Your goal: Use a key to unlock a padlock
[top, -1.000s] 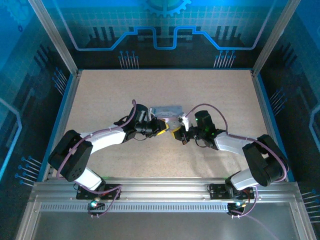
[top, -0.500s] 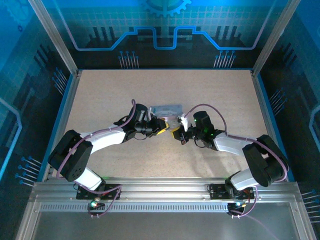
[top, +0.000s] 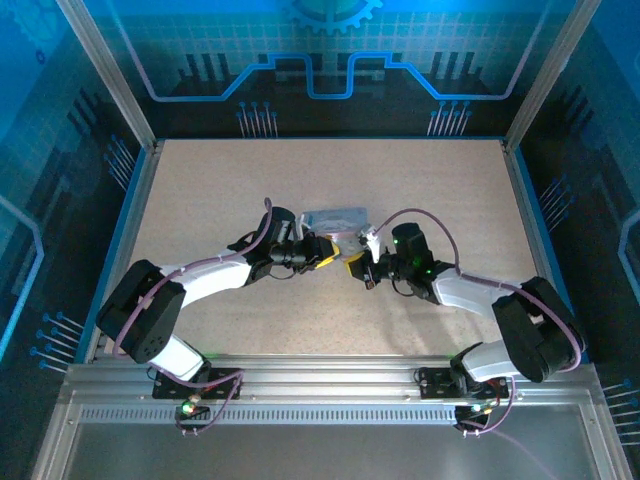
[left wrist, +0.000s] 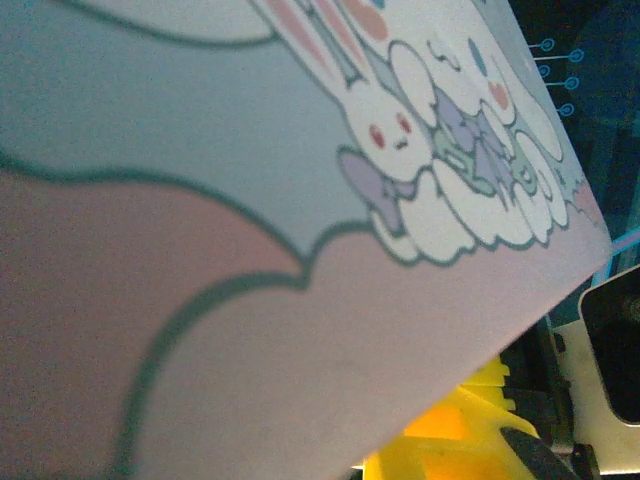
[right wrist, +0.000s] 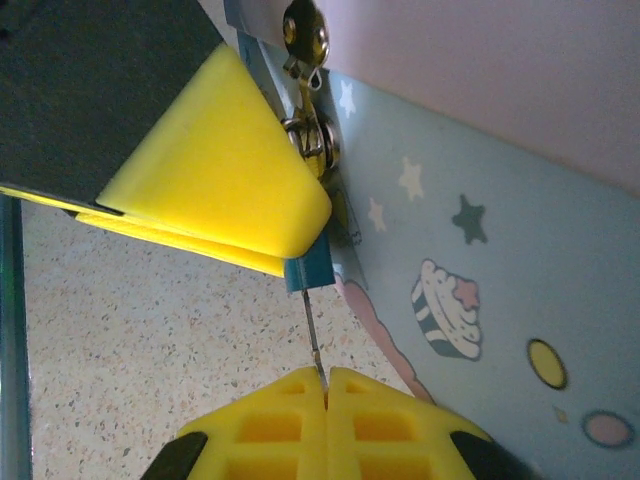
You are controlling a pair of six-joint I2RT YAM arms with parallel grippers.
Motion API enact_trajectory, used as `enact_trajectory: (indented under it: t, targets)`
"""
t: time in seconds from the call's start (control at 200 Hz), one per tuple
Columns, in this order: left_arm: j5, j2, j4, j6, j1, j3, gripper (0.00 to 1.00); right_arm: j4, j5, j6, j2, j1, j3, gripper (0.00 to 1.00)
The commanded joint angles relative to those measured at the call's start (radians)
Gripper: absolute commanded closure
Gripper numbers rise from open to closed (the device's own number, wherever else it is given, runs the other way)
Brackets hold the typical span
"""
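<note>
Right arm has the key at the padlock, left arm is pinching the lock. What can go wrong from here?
1. The right gripper pinches the key only at its very fingertips. The thin shaft could slip or bend when twisted.
2. The padlock barely pokes out past the left gripper and sits close to the clasp on the tin. A turn may drag the tin instead of turning the lock.

The pale blue-lilac, cartoon-printed rectangular tin [top: 335,217] lies near the middle of the speckled tabletop [top: 200,190]. Just before it, the left gripper [top: 322,260] clamps the tiny dark padlock [right wrist: 308,272]. From the right, the right gripper [top: 352,267] pinches the thin metal key [right wrist: 313,335], which reaches into the padlock.
</note>
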Motion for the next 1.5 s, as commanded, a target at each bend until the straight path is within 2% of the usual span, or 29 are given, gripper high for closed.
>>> enact_trajectory:
  t: [0.0, 0.855, 1.141, 1.496]
  targets:
    - [0.062, -0.030, 0.020, 0.025, -0.017, 0.001, 0.84, 0.038, 0.000, -0.005, -0.037, -0.024, -0.001, 1.00]
    - [0.078, -0.006, 0.026, 0.031, -0.028, 0.016, 0.84, 0.113, -0.008, 0.029, 0.093, 0.033, 0.114, 1.00]
    - [0.076, 0.054, 0.089, 0.013, -0.042, 0.017, 0.84, 0.130, 0.010, 0.049, 0.124, 0.049, 0.129, 1.00]
    - [0.038, 0.192, 0.220, -0.013, -0.044, 0.015, 0.84, 0.091, 0.046, 0.048, 0.197, 0.017, 0.085, 1.00]
